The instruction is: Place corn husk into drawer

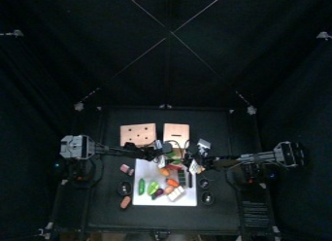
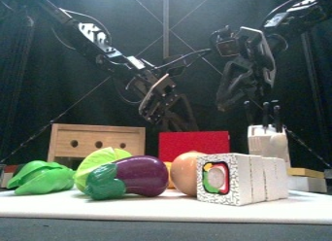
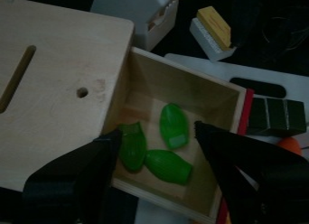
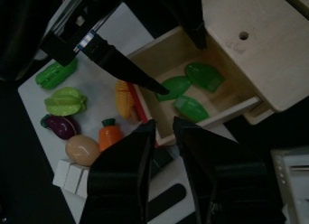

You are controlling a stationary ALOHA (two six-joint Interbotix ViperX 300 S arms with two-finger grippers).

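Three green corn husk leaves [image 3: 173,125] lie inside the open drawer [image 3: 193,83] of a light wooden box [image 3: 60,74]. My left gripper [image 3: 163,173] hangs just above the drawer, jaws wide open and empty. The husks [image 4: 191,83] and drawer also show in the right wrist view, with the left gripper's fingers [image 4: 126,65] over them. My right gripper [image 4: 165,164] is open and empty, a little back from the drawer over the white board. In the front view the left gripper [image 2: 162,94] and right gripper [image 2: 259,117] hang behind the food.
Toy food lies on a white board [image 2: 166,208]: a green leaf [image 2: 39,177], star fruit, eggplant [image 2: 136,175], onion [image 2: 188,170], sushi roll [image 2: 231,179]. A carrot [image 4: 111,135] and a yellow-red piece [image 4: 125,99] lie beside the drawer. A second wooden box [image 1: 136,135] stands behind.
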